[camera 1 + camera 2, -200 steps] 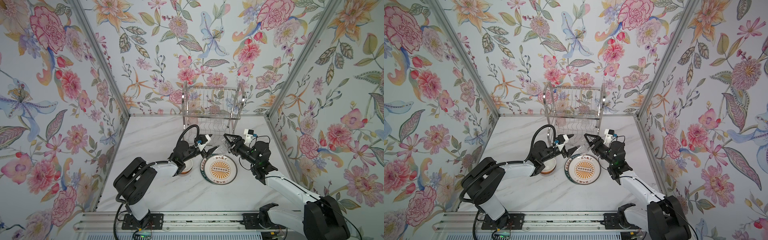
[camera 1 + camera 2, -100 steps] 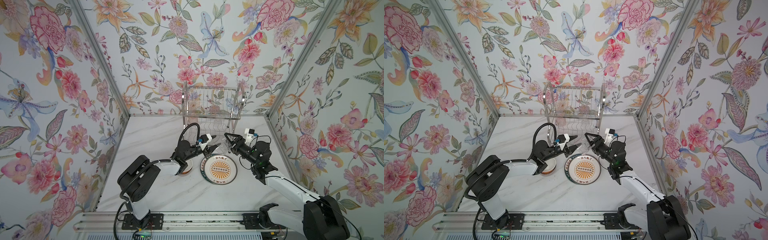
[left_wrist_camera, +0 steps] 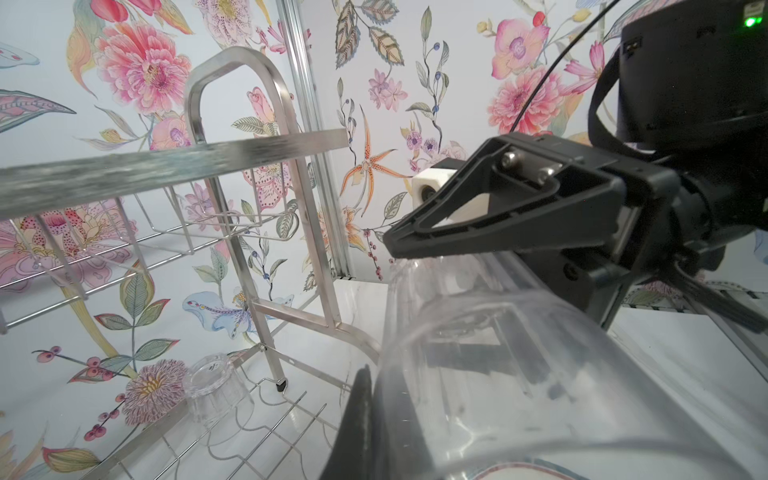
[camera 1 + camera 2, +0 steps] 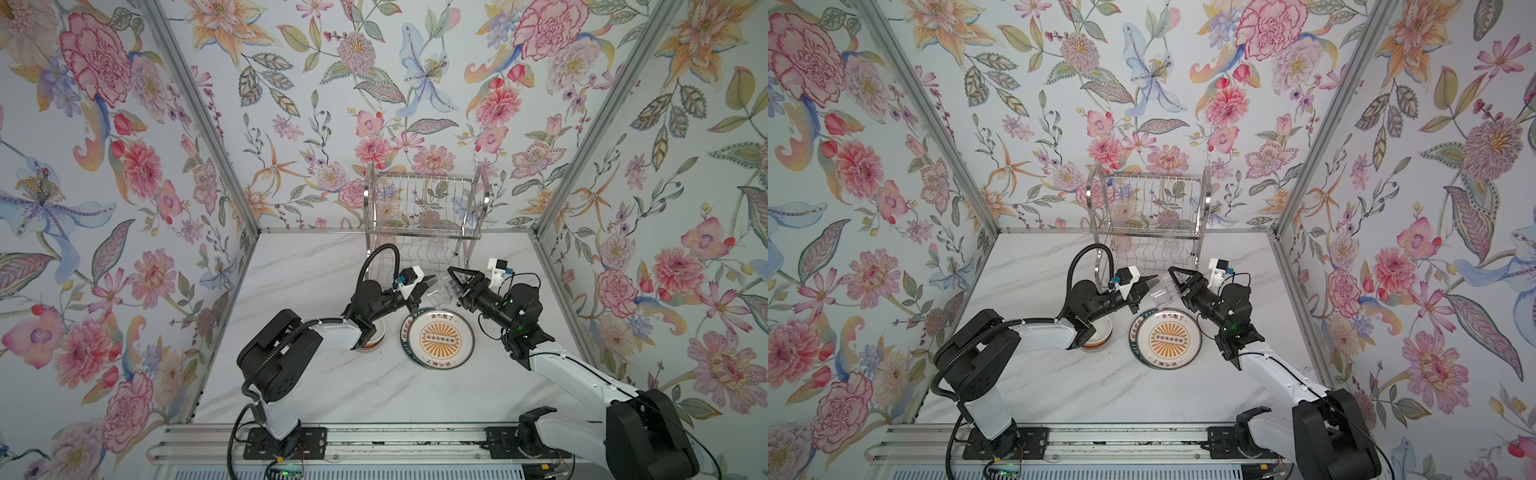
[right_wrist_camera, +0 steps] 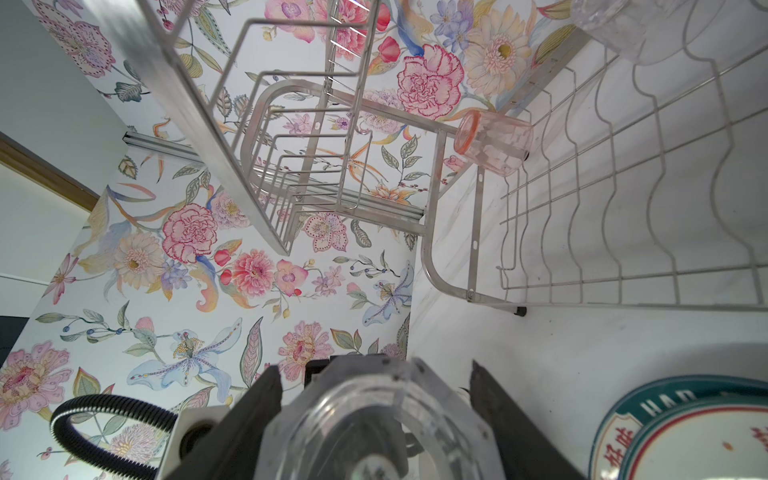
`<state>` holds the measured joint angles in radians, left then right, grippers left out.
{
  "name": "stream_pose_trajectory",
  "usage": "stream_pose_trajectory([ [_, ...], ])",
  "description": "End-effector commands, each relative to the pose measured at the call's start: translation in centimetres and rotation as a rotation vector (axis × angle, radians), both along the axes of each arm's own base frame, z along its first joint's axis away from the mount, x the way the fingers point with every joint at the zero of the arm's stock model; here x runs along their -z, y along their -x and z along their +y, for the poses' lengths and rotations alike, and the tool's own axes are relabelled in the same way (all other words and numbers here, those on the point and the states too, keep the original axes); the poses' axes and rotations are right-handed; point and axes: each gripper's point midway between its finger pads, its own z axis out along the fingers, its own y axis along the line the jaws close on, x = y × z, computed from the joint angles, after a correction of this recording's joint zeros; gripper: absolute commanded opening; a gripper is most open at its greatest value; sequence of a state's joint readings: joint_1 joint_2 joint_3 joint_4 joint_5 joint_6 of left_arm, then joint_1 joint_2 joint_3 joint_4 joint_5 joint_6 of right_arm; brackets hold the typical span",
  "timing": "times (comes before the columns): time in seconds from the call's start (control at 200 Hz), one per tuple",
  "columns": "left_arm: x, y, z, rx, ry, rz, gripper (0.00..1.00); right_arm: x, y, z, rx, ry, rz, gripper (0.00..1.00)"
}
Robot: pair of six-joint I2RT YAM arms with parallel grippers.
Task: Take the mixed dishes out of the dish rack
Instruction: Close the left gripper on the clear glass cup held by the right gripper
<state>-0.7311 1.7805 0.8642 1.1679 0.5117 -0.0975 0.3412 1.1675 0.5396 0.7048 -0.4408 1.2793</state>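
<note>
- Your left claw (image 4: pixel 430 284) has its jaws pressed right together; going by the left wrist view, I judge they pinch the thin wall at the mouth of the clear tumbler (image 4: pixel 441 293), with one finger (image 3: pixel 362 415) outside the glass
- Your right claw (image 4: pixel 454 286) stands fairly wide, its fingers (image 5: pixel 257 419) on either side of that tumbler's base end, gripping it
- The tumbler lies on its side in the air between both claws, just in front of the dish rack (image 4: pixel 422 208); this looks like a handover in which neither side has let go
- Just below it, the orange sunburst plate (image 4: pixel 439 338) lies on the green lettered plate (image 5: pixel 615 419) on the marble table (image 4: pixel 316 291); you cannot tell whether a white plate sits beneath
- Beside the plates, under your left forearm, stands a bowl stack (image 4: pixel 374 334); the arm hides how many
- In the rack, the upper tier shows nothing and no plate or bowl is visible; the lower tier holds an upturned clear glass (image 3: pixel 216 390) and a pinkish-looking glass (image 5: pixel 494 141)
- By my reckoning you are well past halfway: plates and bowls are out, and this tumbler must be set down before the last two follow
</note>
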Motion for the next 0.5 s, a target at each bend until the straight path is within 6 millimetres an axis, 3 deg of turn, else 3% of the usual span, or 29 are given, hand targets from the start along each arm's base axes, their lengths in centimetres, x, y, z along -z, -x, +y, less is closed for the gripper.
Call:
stream_pose_trajectory([
  [0.0,-1.4,1.4,-0.2,0.018,0.021,-0.023,0.01,-1.3,0.7,-0.3,-0.004,0.002,-0.073,0.21],
  [0.085,-1.7,1.4,0.1,-0.008,0.023,-0.033,0.0,-1.4,0.9,-0.5,-0.003,0.013,-0.09,0.45],
  [0.145,-2.1,1.7,0.3,-0.016,0.031,-0.045,0.0,-1.7,0.9,-0.7,0.005,0.023,-0.109,0.74],
  [0.235,-2.7,2.1,1.0,-0.029,0.044,-0.061,0.0,-2.1,0.7,-1.0,0.026,0.055,-0.141,0.98],
  [0.43,-3.9,2.8,3.2,-0.11,0.035,-0.107,0.0,-3.1,0.1,-1.6,0.067,0.221,-0.232,0.99],
  [0.455,-5.3,3.3,3.8,-0.124,0.049,-0.133,0.0,-3.1,0.1,-1.6,0.068,0.252,-0.244,0.99],
  [0.495,-5.5,3.5,4.3,-0.149,0.036,-0.142,0.0,-3.3,0.2,-1.7,0.073,0.297,-0.272,0.99],
])
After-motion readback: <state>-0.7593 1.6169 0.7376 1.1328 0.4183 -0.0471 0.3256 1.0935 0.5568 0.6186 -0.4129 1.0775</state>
